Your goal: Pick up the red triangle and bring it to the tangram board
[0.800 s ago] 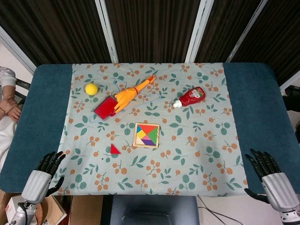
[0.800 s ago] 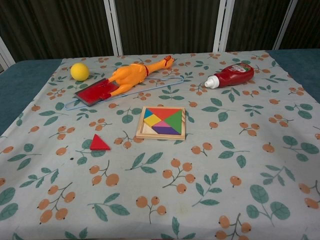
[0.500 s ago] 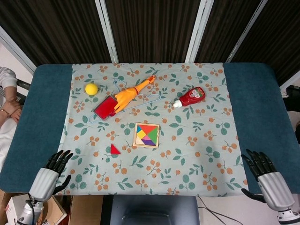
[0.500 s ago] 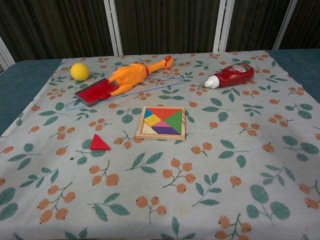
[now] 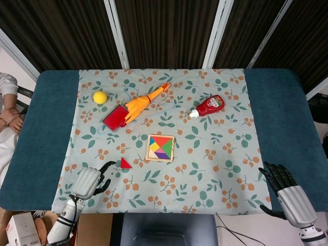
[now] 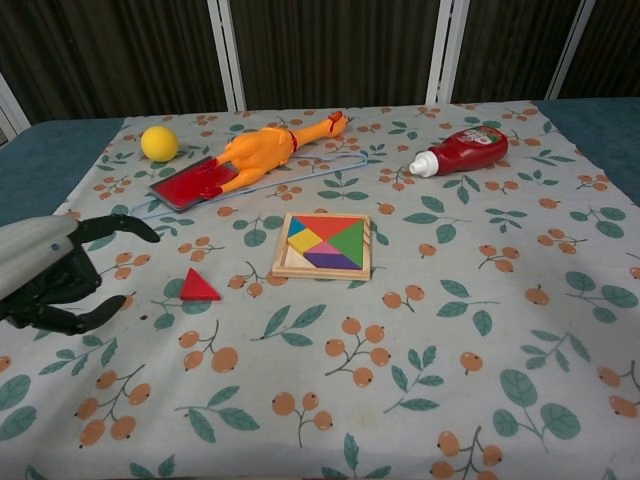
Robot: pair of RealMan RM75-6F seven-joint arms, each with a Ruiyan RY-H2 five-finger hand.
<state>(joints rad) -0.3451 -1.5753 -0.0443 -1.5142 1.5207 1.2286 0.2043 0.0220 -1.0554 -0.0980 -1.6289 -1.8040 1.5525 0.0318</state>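
Observation:
The red triangle (image 5: 125, 163) (image 6: 199, 286) lies flat on the floral cloth, left of the tangram board (image 5: 160, 147) (image 6: 325, 245), a wooden frame filled with coloured pieces. My left hand (image 5: 90, 181) (image 6: 58, 271) hovers just left of the triangle, fingers spread and curved, holding nothing and apart from the piece. My right hand (image 5: 284, 190) stays at the table's near right corner, fingers spread, empty; the chest view does not show it.
A rubber chicken (image 5: 140, 104) lies over a red tray (image 5: 115, 117) and a blue wire hanger at the back left, with a yellow ball (image 5: 100, 97) beside them. A ketchup bottle (image 5: 208, 106) lies on its side at the back right.
My left hand has moved in from the near left corner, right and forward over the cloth, to just beside the red triangle. The right hand has barely shifted.

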